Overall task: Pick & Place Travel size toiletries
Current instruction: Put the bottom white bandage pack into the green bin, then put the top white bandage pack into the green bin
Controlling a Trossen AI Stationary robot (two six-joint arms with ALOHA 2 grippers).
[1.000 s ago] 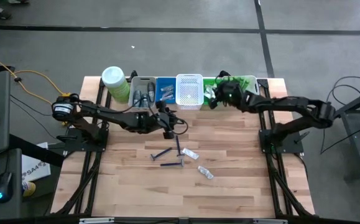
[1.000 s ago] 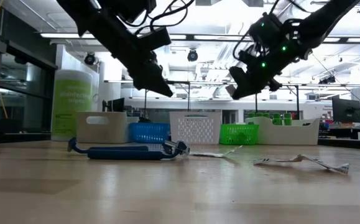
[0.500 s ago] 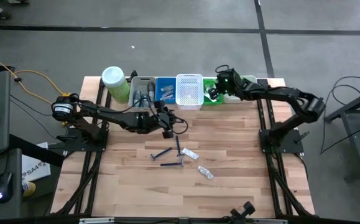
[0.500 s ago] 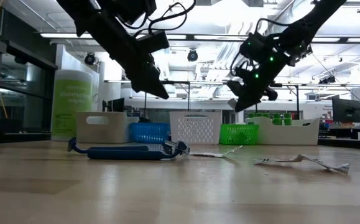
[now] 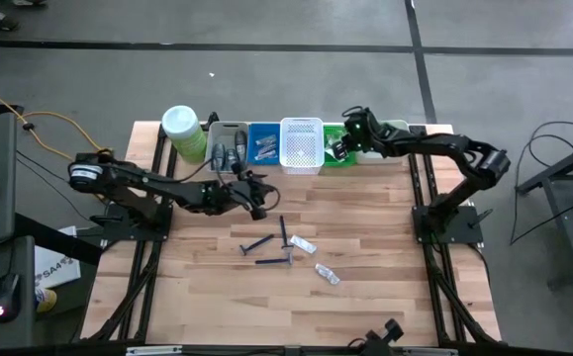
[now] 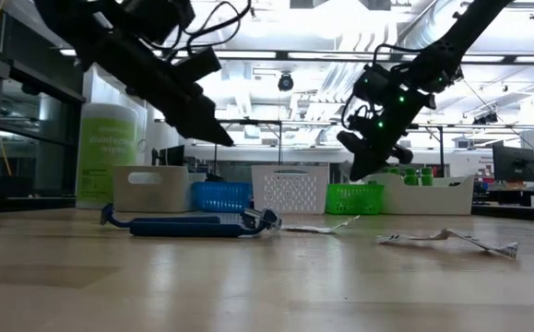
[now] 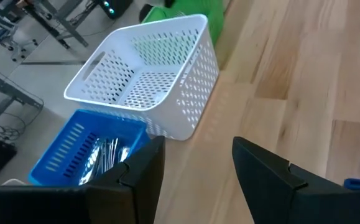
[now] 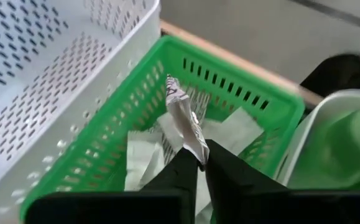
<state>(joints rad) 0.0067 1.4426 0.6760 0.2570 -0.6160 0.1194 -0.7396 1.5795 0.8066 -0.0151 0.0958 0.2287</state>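
Note:
My right gripper (image 8: 199, 163) (image 5: 341, 150) is shut on a white printed sachet (image 8: 183, 115) above the green basket (image 8: 167, 68), in which other sachets (image 8: 142, 158) lie. My left gripper (image 7: 195, 171) (image 5: 257, 201) stands open and empty above the table, in front of the blue basket (image 7: 68, 149) and white basket (image 7: 148, 74). Three blue razors (image 5: 256, 244) (image 5: 284, 232) (image 5: 274, 261) and two sachets (image 5: 304, 244) (image 5: 327, 274) lie flat mid-table. My right gripper pinches the sachet by one end (image 8: 195, 149) between its two fingertips. The fingers slant downward toward the table's far edge. The rest of the sachet sticks out past the fingertips, lifted clear over the inside of the green basket.
Along the far edge stands a row: a pale-green jar (image 5: 181, 131), a grey bin (image 5: 228, 146), the blue, white (image 5: 302, 143) and green (image 5: 334, 150) baskets, and a white tray (image 5: 397, 131) with green bottles. Bare wood lies toward the near edge.
My right gripper, still shut on the sachet, has gone toward the far edge and down over the green basket, tipping further downward. My left gripper has drawn back toward the table's left edge and sunk a little, still open.

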